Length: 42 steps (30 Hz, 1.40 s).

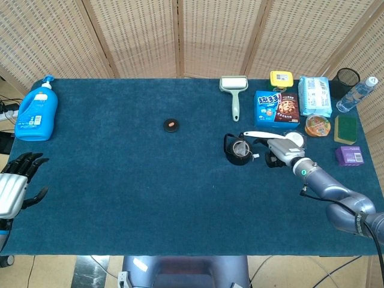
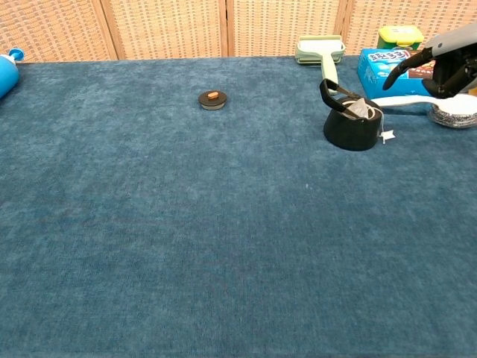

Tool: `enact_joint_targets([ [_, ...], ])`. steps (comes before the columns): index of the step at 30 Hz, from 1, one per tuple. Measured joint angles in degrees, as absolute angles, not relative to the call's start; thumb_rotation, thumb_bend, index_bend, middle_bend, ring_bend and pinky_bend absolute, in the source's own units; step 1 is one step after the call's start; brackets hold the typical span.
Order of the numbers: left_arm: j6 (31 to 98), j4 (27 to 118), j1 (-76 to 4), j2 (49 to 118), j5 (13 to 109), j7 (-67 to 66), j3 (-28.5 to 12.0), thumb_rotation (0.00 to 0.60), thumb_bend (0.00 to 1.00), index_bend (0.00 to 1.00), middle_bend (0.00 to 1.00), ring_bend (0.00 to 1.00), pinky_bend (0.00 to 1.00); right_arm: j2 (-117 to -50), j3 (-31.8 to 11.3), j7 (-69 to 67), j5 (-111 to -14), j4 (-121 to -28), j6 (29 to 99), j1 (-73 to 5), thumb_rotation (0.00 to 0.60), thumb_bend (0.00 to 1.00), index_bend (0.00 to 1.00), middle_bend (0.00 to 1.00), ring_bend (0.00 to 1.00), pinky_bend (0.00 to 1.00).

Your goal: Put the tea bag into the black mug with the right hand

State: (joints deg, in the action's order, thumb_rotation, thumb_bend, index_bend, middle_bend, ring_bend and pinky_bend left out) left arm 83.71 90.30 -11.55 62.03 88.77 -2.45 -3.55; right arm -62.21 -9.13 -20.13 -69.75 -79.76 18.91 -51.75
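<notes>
- One tea bag [image 2: 361, 110] lodged in the mouth of the black mug [image 2: 352, 127], pale pouch showing above the rim; string draped over the rim toward the right hand, paper tag [image 2: 387, 136] hanging just beside the mug wall, touching or nearly touching the surface [image 2: 223, 224].
- Judged delivered: pouch inside, only string and tag outside, as expected for a bag lowered by its string.
- Mug upright on the blue surface, handle turned away from the right hand, toward the lint roller [image 1: 234, 90].
- Right hand [image 1: 279, 151] just beside the mug, not touching it; fingers [image 2: 406, 64] apart, dark tips extended toward the mug in the chest view, nothing between them — released.
- White-handled steel-wool brush lying behind the right hand, near the cookie box [image 1: 276, 108]; contact with the hand not clear.
- Left hand [image 1: 15, 183] well apart at the far surface edge, fingers spread, holding nothing.
</notes>
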Motion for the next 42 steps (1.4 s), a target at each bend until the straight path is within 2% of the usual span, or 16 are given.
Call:
enact_joint_targets([
  [4,83.4,90.7,-11.6,61.9,88.5,-2.8,-3.6,0.6,0.31,0.21,0.18,0.13,0.22,-61.9,-9.3,-20.3,-68.3,-79.4,15.1,-54.1,0.6,0.86,0.13,1.0,1.0,1.0],
  [15,82.9,91.3,-11.5,61.6,87.9,-3.5,-3.5,0.6,0.31,0.21,0.18,0.13,0.22,-64.6,-9.4,-19.5,-66.8,-76.4,11.8,-56.6,0.6,0.86,0.13,1.0,1.0,1.0],
  [25,82.9,91.2,-11.2,61.5,87.6,-3.4,-3.3,0.6,0.31,0.21,0.18,0.13,0.22,-67.3,-8.7,-18.2,-65.7,-74.4,10.1,-58.4,0.6,0.86,0.13,1.0,1.0,1.0],
  [42,82.6,90.5,-11.4,62.0,87.8,-2.9,-3.3,0.6,0.31,0.21,0.18,0.13,0.22,-67.3,-6.3,-16.5,-63.4,-73.4,10.0,-58.5,0.6,0.86,0.13,1.0,1.0,1.0],
])
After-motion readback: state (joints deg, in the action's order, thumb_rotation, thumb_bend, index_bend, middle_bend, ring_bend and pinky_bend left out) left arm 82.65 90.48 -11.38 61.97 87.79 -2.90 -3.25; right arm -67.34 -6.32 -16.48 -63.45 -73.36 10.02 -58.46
